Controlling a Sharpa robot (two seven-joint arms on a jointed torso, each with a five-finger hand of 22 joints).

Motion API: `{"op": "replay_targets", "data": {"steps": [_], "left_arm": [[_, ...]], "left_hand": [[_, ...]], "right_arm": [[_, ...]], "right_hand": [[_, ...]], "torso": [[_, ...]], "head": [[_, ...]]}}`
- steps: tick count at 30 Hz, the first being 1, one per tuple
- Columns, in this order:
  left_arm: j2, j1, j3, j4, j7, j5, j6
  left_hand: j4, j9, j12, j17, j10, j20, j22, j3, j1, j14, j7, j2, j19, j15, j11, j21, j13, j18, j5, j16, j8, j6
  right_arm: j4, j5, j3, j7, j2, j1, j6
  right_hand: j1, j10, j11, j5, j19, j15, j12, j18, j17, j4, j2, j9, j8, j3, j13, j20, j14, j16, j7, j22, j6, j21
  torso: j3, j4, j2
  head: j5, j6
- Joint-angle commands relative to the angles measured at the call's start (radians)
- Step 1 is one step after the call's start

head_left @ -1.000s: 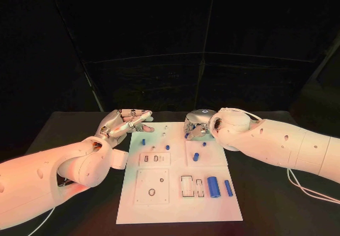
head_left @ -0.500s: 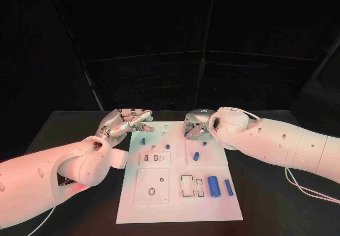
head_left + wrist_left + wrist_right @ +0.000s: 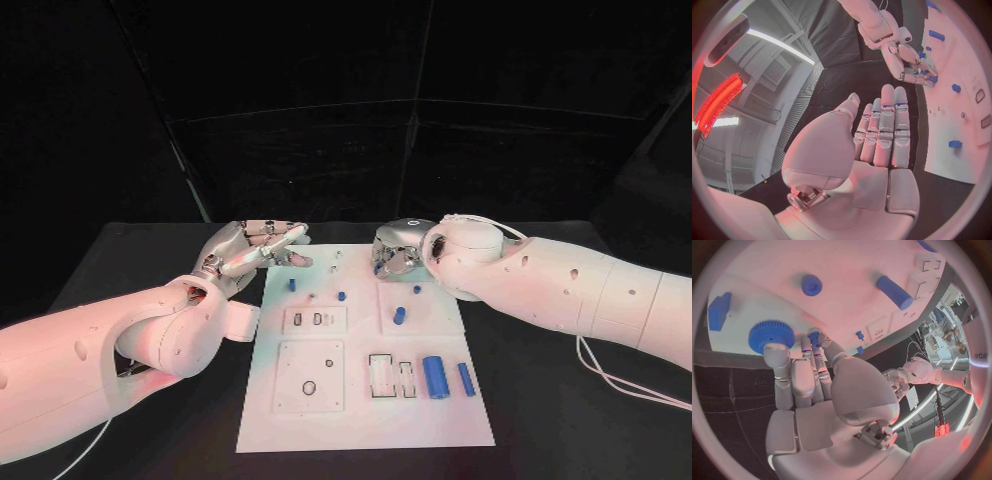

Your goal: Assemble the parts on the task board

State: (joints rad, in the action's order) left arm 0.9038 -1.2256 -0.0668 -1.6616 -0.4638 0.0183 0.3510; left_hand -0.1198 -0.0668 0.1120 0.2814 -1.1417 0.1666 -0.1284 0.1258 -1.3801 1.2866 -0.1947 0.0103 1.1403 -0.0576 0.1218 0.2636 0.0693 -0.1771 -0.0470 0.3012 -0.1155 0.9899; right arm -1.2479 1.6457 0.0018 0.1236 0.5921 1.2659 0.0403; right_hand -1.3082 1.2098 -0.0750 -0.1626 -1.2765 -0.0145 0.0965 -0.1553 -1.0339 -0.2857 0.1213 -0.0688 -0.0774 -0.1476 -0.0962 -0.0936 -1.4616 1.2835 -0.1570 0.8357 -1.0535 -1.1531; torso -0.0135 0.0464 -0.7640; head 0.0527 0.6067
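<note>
**Right hand on the blue gear at the board's far edge**

The left hand hangs over the black table just beside the far left corner of the task board. Its fingers are stretched out straight and close together, and the left wrist view shows the palm bare, with nothing held.

On the white board, small blue parts lie scattered: a short peg near the left hand, another small piece beside it, then a stubby cylinder towards the middle. Nearer the robot sit a thick blue cylinder and a thinner blue rod, side by side and just right of two framed slots. A plate with an oval hole lies at the near left.

The right hand is bent down over the far edge of the board, right of centre. In the right wrist view one fingertip is at a blue toothed gear (the head view hides this piece under the hand). The thumb and fingers are closed on a smaller blue gear beside it, but whether they truly grip it or only touch it, I cannot tell. A blue block lies near the larger gear at the board's edge.
</note>
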Motion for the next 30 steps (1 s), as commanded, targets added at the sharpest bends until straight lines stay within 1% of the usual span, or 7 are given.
{"op": "replay_targets", "data": {"steps": [1, 6, 11, 15, 19, 22, 30], "left_arm": [[-0.001, -0.002, 0.001, -0.001, 0.001, 0.005, -0.014], [0.000, -0.002, 0.001, -0.001, 0.003, 0.005, -0.014], [0.002, -0.002, 0.001, 0.000, 0.003, 0.005, -0.014], [0.002, -0.002, 0.001, 0.000, 0.003, 0.005, -0.014], [0.000, -0.002, 0.001, 0.001, 0.003, 0.005, -0.014], [-0.002, -0.002, 0.001, 0.003, 0.002, 0.005, -0.015], [-0.005, -0.002, 0.001, 0.005, 0.002, 0.005, -0.016]], "left_hand": [[0.006, 0.001, -0.007, 0.001, 0.001, 0.000, 0.001, 0.002, -0.003, -0.003, -0.005, 0.000, 0.004, -0.003, 0.009, -0.005, -0.001, -0.003, -0.002, -0.006, 0.005, 0.000], [0.006, 0.001, -0.010, 0.004, 0.002, 0.000, 0.002, 0.004, -0.003, -0.004, -0.006, -0.003, 0.004, -0.004, 0.009, -0.006, -0.001, -0.003, -0.002, -0.007, 0.006, 0.000], [0.007, 0.001, -0.011, 0.005, 0.002, 0.000, 0.002, 0.005, -0.004, -0.005, -0.006, -0.004, 0.004, -0.004, 0.009, -0.007, -0.001, -0.003, -0.002, -0.008, 0.007, -0.001], [0.007, 0.001, -0.011, 0.005, 0.002, 0.000, 0.002, 0.005, -0.004, -0.005, -0.006, -0.004, 0.004, -0.004, 0.009, -0.007, -0.001, -0.003, -0.002, -0.008, 0.007, -0.001], [0.008, 0.001, -0.012, 0.007, 0.002, 0.001, 0.002, 0.006, -0.005, -0.006, -0.006, -0.005, 0.004, -0.004, 0.010, -0.007, -0.001, -0.003, -0.002, -0.008, 0.008, -0.001], [0.009, 0.001, -0.013, 0.007, 0.002, 0.001, 0.003, 0.007, -0.005, -0.006, -0.006, -0.006, 0.004, -0.004, 0.010, -0.008, -0.001, -0.003, -0.002, -0.009, 0.008, 0.000], [0.009, 0.001, -0.013, 0.008, 0.002, 0.001, 0.003, 0.007, -0.006, -0.007, -0.006, -0.006, 0.004, -0.004, 0.010, -0.008, -0.001, -0.003, -0.002, -0.009, 0.008, 0.000]], "right_arm": [[0.003, 0.001, -0.002, -0.003, -0.002, -0.002, -0.014], [-0.001, 0.001, -0.002, -0.003, -0.001, -0.002, 0.023], [-0.028, 0.001, -0.002, -0.019, 0.012, -0.002, 0.136], [-0.048, 0.001, -0.002, -0.021, 0.020, -0.002, 0.207], [-0.046, 0.001, -0.001, -0.022, 0.013, -0.002, 0.237], [-0.036, 0.000, -0.001, -0.024, 0.002, -0.002, 0.252], [0.006, -0.003, -0.001, -0.027, -0.042, -0.001, 0.281]], "right_hand": [[0.002, -0.004, -0.004, 0.007, 0.011, 0.006, -0.004, 0.019, 0.002, 0.000, -0.011, 0.001, 0.003, -0.012, 0.003, 0.000, -0.031, 0.004, 0.001, 0.001, -0.008, -0.004], [-0.005, -0.006, -0.005, 0.006, 0.015, 0.007, -0.008, 0.019, 0.004, -0.001, -0.013, 0.000, 0.003, -0.040, 0.006, -0.001, -0.030, 0.005, 0.002, 0.007, -0.015, -0.010], [-0.007, 0.006, -0.003, 0.017, 0.018, 0.006, -0.006, 0.020, 0.004, 0.001, -0.020, 0.000, 0.002, -0.076, 0.008, 0.000, -0.029, 0.009, 0.004, 0.013, -0.027, -0.018], [-0.003, 0.009, -0.002, 0.019, 0.019, 0.006, -0.007, 0.020, 0.003, 0.003, -0.029, 0.000, 0.003, -0.101, 0.009, 0.000, -0.029, 0.011, 0.004, 0.020, -0.032, -0.025], [0.007, 0.011, -0.003, 0.032, 0.021, 0.006, -0.009, 0.020, 0.003, 0.007, -0.039, 0.000, 0.005, -0.119, 0.011, -0.001, -0.029, 0.014, 0.003, 0.022, -0.033, -0.028], [0.012, 0.010, -0.003, 0.039, 0.022, 0.006, -0.011, 0.020, 0.003, 0.010, -0.044, 0.001, 0.006, -0.127, 0.012, -0.001, -0.029, 0.015, 0.003, 0.023, -0.032, -0.030], [0.017, 0.011, -0.003, 0.047, 0.023, 0.007, -0.012, 0.020, 0.003, 0.013, -0.050, 0.001, 0.007, -0.141, 0.014, -0.002, -0.029, 0.017, 0.003, 0.024, -0.033, -0.032]], "torso": [[-0.0001, 0.0003, -0.001], [-0.0007, 0.0016, -0.002], [0.0006, 0.0027, -0.003], [-0.0012, 0.0040, -0.003], [-0.0011, 0.0072, -0.005], [0.0010, 0.0062, -0.007], [0.0003, 0.0075, -0.012]], "head": [[0.002, -0.002], [0.002, -0.002], [0.001, -0.006], [-0.001, -0.010], [-0.002, -0.011], [-0.006, -0.014], [-0.005, -0.016]]}}
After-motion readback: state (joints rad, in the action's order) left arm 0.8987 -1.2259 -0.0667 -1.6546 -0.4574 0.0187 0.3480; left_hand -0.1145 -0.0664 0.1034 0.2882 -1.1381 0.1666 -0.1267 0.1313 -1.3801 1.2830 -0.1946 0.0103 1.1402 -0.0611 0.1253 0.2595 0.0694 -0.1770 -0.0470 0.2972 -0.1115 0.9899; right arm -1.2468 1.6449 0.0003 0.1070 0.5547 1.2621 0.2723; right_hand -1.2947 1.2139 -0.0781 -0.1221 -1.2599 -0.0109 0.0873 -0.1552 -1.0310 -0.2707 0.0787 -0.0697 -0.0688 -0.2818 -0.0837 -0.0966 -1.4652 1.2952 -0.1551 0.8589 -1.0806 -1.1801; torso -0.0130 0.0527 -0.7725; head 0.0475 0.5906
